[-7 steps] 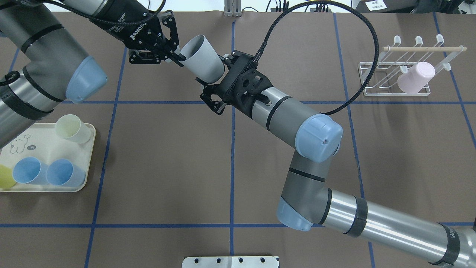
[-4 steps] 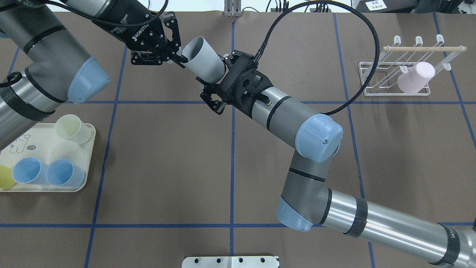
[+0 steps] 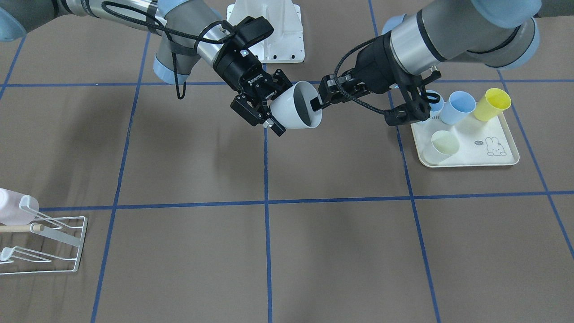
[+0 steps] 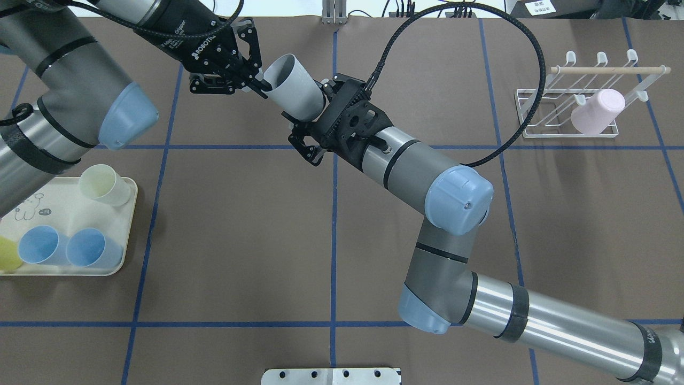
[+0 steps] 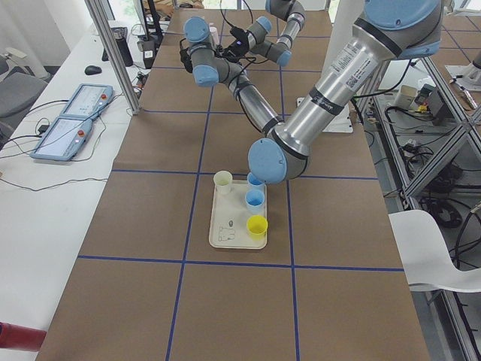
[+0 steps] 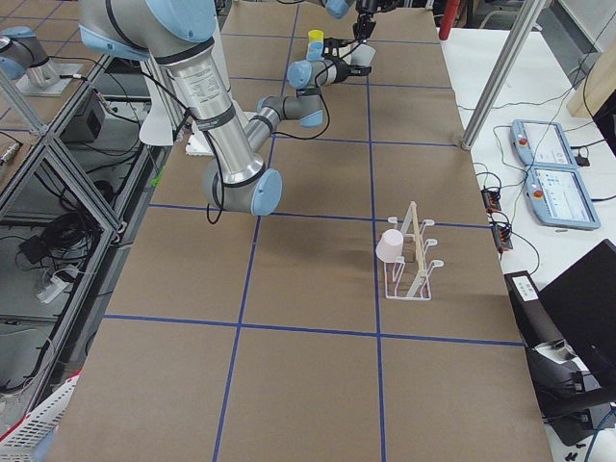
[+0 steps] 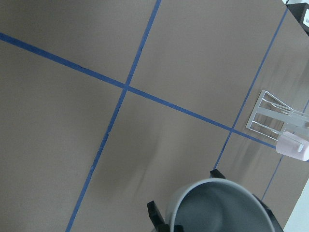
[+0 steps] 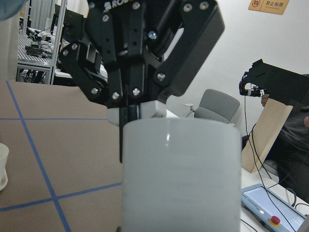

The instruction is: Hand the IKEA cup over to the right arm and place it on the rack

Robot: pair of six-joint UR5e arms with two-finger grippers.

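IKEA cup (image 4: 294, 88) is mid hand-off, up in the air over the middle of the table (image 4: 240, 224), toward its far edge. The left gripper (image 4: 260, 83) pinches the rim, fingers nearly together with the wall between them. The right gripper (image 4: 310, 101) has its jaws spread wide around the closed end, and I can't tell if it's actually squeezing yet. Compared to a second ago, the left one has nudged the cup a touch deeper into the right's jaws, while the right arm has barely budged. So I'd guess the seating is about done: right clamps, left lets go. The rack (image 4: 598, 69) waits by the far right corner, well apart, with a pink cup (image 4: 597, 111) already on it.
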